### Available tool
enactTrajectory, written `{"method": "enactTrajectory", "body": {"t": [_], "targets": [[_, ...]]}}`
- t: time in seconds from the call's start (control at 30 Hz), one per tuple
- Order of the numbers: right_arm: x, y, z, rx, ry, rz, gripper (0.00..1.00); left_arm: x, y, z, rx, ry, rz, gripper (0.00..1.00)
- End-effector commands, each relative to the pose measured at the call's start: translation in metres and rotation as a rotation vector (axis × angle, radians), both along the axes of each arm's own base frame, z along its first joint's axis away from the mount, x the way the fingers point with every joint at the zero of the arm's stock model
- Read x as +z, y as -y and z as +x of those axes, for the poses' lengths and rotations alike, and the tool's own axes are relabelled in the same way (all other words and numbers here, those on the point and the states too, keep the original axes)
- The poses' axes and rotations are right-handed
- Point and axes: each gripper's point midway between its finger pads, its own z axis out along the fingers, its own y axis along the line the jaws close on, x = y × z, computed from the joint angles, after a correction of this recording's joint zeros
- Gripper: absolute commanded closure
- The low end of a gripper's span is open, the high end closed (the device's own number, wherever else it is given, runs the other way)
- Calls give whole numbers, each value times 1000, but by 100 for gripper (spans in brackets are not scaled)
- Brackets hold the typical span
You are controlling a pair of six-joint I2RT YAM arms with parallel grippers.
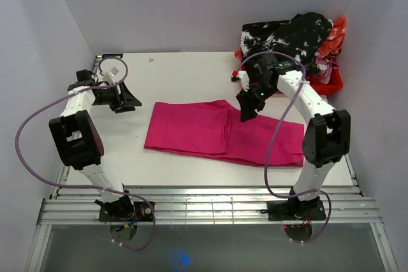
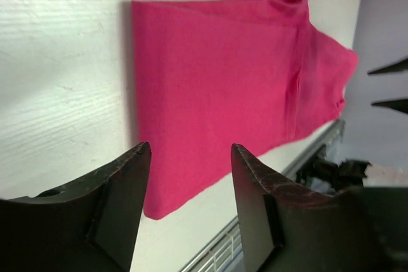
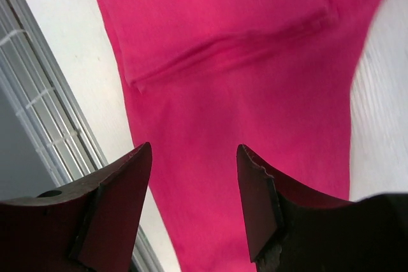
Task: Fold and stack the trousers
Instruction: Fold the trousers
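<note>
The magenta-pink trousers [image 1: 223, 133] lie flat on the white table, folded into a long band running left to right. My left gripper [image 1: 129, 101] hovers open just left of the cloth's left end, nothing between its fingers; its wrist view shows the trousers [image 2: 236, 81] ahead of the open gripper [image 2: 190, 151]. My right gripper [image 1: 247, 114] hangs open over the band's upper middle, above the cloth and holding nothing. In its wrist view the trousers [image 3: 255, 81] with a seam fill the space beyond the open gripper [image 3: 193, 152].
A red crate [image 1: 328, 79] heaped with black-and-white and orange clothes [image 1: 293, 36] stands at the back right. A metal rail [image 1: 210, 208] runs along the table's near edge. Purple cables loop off both arms. White walls close in the sides and back.
</note>
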Motion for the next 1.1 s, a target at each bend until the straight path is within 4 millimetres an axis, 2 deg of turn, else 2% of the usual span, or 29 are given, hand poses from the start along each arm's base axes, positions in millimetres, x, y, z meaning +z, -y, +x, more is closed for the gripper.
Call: {"method": "enactTrajectory", "body": {"t": [0.0, 0.1, 0.17, 0.23, 0.27, 0.37, 0.4, 0.53, 0.63, 0.67, 0.77, 0.83, 0.97, 1.07], "targets": [[3, -59, 4, 106, -48, 150, 39, 17, 34, -32, -212, 60, -204, 38], [-14, -90, -8, 187, -122, 175, 42, 17, 49, -46, -244, 46, -280, 38], [-29, -105, -21, 230, -169, 169, 46, 5, 61, -58, -278, 14, -279, 39], [-48, -109, -35, 240, -217, 157, 48, -3, 66, -65, -296, 6, -275, 39], [-57, -111, -41, 246, -236, 149, 48, -14, 71, -74, -299, -31, -284, 39], [-91, -104, -58, 221, -299, 100, 53, -36, 76, -80, -289, -108, -327, 42], [-99, -100, -60, 200, -310, 73, 54, -49, 77, -84, -272, -165, -338, 44], [-133, -86, -65, 175, -335, -13, 55, -99, 58, -83, -180, -266, -182, 48], [-157, -82, -60, 168, -331, -64, 55, -124, 36, -84, -96, -334, -100, 49], [-161, -81, -61, 170, -337, -77, 55, -125, 30, -83, -78, -335, -95, 49], [-164, -88, -55, 183, -304, -86, 54, -122, 10, -78, -43, -307, -61, 48], [-156, -94, -50, 196, -272, -72, 51, -111, 3, -74, -52, -276, -52, 47], [-110, -93, -47, 205, -185, 3, 39, -71, -3, -61, -122, -96, 22, 39], [-84, -69, -46, 152, -143, 36, 35, -55, -14, -49, -100, -46, 93, 34]]}}
